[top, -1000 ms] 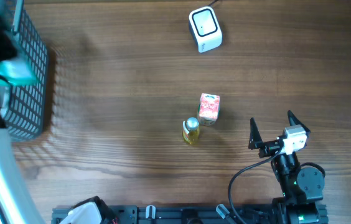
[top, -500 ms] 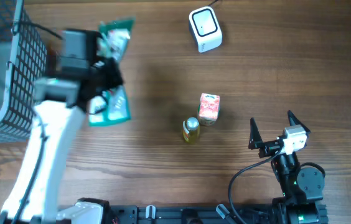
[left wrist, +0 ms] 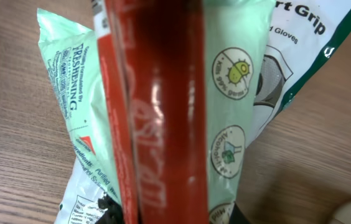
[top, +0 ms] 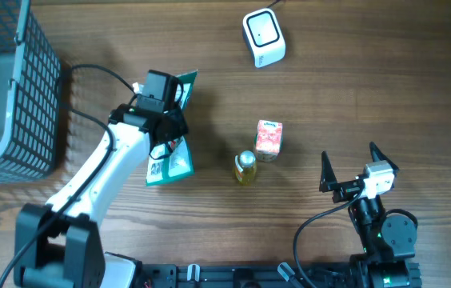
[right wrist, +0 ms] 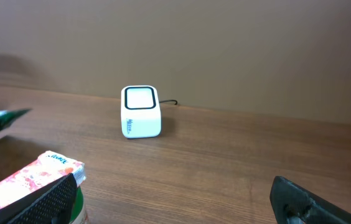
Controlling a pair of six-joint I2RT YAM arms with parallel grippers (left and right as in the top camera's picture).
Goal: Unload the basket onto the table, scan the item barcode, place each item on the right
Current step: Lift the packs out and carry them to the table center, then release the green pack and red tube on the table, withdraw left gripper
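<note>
The glove packet (top: 169,164) is held clear of the table (top: 369,80) by the left gripper (top: 168,126), which is clamped tight across the packet's middle, between the wire basket (top: 9,88) and the items at centre. In the left wrist view the green packet (left wrist: 231,124) fills the frame, its red stripe turned toward the camera; a barcode cannot be made out for certain.

The step in hand is judged to be the setting down on the table: the item is lowered but not yet let go. The barcode scanner (top: 264,38) sits well apart, at the far edge of the table, its window facing the robot.

The right gripper (top: 357,170) is parked near the front edge with its jaws spread wide and nothing in them. From its wrist camera the scanner (right wrist: 140,111) is seen beyond the pink carton (right wrist: 32,177).

Next, the packet would need to be let go onto the table, left of the carton and the small bottle (top: 245,168).
</note>
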